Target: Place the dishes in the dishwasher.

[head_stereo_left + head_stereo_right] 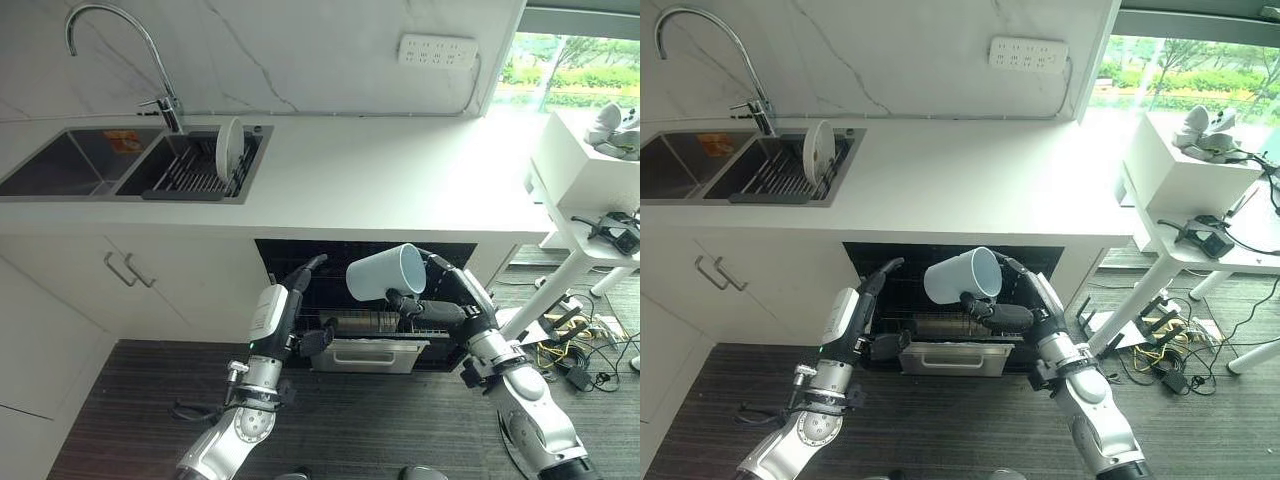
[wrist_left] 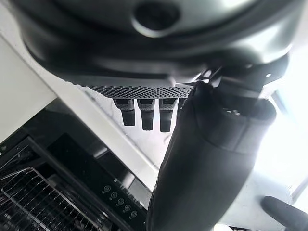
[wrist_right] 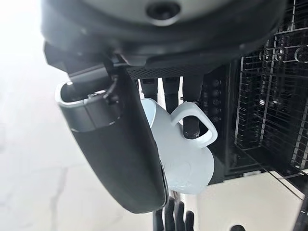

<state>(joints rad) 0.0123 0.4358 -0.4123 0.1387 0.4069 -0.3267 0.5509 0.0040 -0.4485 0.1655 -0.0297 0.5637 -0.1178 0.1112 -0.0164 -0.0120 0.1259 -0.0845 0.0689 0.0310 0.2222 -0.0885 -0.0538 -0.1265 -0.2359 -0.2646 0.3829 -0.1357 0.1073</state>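
Fingers of the right hand are hooking through the handle of the pale mug, holding it tipped sideways just before the open dishwasher. Being rigid, light and breakable, it is best kept by that handle. Beside the rack, the left hand is raised and open, holding nothing.

**Both arms raised, right hand gripping**

Right arm comes up from the lower right, forearm angled inward and up, and the right hand is closed around a mug, thumb across its side with a finger hooked through the handle. Left arm rises from the lower left, wrist straight, and the left hand points up with fingers straight and relaxed, holding nothing.
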